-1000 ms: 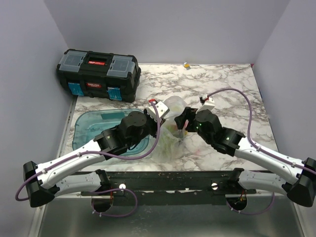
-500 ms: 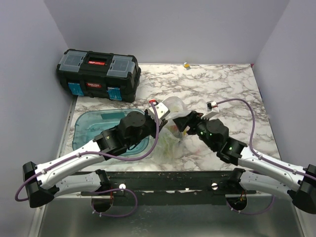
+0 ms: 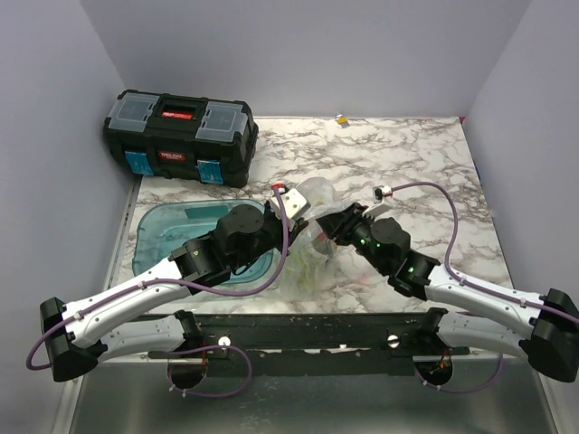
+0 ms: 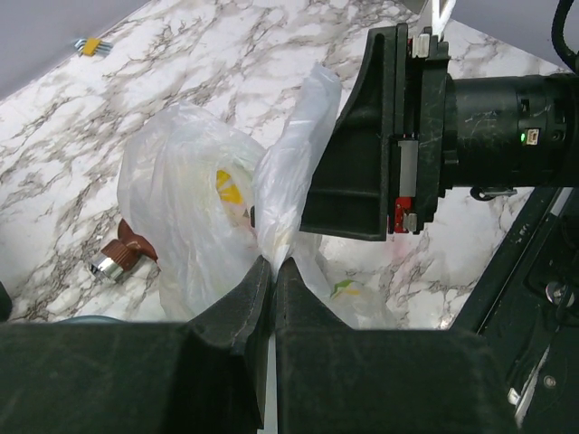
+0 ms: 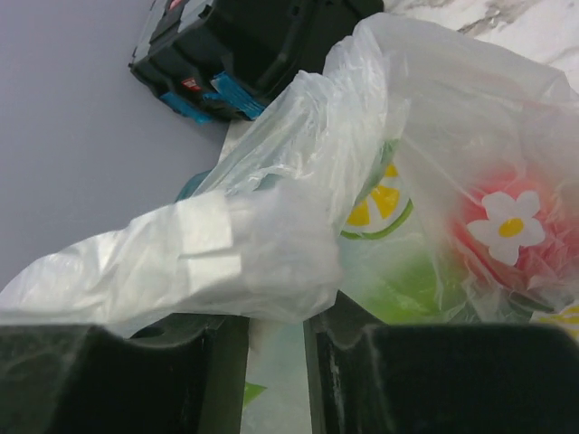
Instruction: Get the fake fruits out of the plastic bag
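The plastic bag [image 3: 312,237] lies crumpled at the table's middle, between both grippers. My left gripper [image 3: 301,217] is shut on a pinch of the bag's film [image 4: 271,262]. My right gripper [image 3: 331,226] faces it from the right, its jaws a narrow gap apart. A bunched strip of the bag [image 5: 226,253] lies across its fingertips [image 5: 348,321]. Through the film I see a red fruit [image 5: 507,249] and a green fruit [image 5: 407,289]. The other fruits are hidden. The right gripper's black body [image 4: 380,136] shows at the upper right of the left wrist view.
A black toolbox [image 3: 179,137] stands at the back left and also shows in the right wrist view [image 5: 244,45]. A blue translucent tray [image 3: 172,237] lies under my left arm. A small brown and metal object [image 4: 122,256] lies beside the bag. A small yellow item [image 3: 342,118] sits by the back wall.
My right arm has turned, bringing its gripper left against the bag. My left gripper has kept its hold and place.
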`<state>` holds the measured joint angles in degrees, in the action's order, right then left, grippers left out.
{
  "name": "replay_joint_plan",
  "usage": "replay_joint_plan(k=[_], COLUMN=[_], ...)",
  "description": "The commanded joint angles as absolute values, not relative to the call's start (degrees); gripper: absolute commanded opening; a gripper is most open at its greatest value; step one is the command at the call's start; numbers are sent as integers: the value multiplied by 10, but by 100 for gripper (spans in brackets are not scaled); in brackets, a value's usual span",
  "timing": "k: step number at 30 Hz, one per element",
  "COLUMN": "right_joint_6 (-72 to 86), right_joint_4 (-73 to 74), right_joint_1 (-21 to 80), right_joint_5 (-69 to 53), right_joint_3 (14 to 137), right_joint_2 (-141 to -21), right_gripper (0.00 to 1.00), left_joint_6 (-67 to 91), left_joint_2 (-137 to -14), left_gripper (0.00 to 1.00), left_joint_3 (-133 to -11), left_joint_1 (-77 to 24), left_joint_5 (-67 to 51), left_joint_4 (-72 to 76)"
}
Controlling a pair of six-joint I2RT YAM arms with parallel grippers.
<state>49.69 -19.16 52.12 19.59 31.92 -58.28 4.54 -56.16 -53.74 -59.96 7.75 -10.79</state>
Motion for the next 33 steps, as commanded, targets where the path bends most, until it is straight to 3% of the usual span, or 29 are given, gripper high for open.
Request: replay_joint_plan(k=[1, 5, 16, 23, 25, 26, 30, 33], right_joint_6=[484, 429, 329, 259, 253, 247, 242, 242], right_joint_4=[-162, 13, 315, 300, 289, 282, 274, 278], right_joint_1=[521, 521, 520, 520, 521, 520, 521, 521], right_joint_5=[217, 300, 507, 487, 472, 460, 421, 410], right_joint_3=[335, 396, 546, 613, 615, 612, 609, 606], right_joint_2=[-573, -567, -534, -494, -480, -472, -460, -457], right_gripper=[24, 1, 1, 1, 1, 1, 1, 1], left_joint_6=[46, 44, 63, 154, 197, 217, 263, 262], left_joint_2=[-546, -536, -522, -548, -555, -559, -568, -584], left_gripper=[0, 0, 2, 12, 26, 40, 72, 84], left_joint_3=[-528, -518, -493, -555, -575, -582, -603, -638], left_joint_1=[-598, -598, -598, -597, -594, -591, -586, -583], left_joint_5=[69, 82, 113, 72, 63, 48, 1, -45], left_joint_4=[-90, -81, -65, -122, -141, -145, -159, -183])
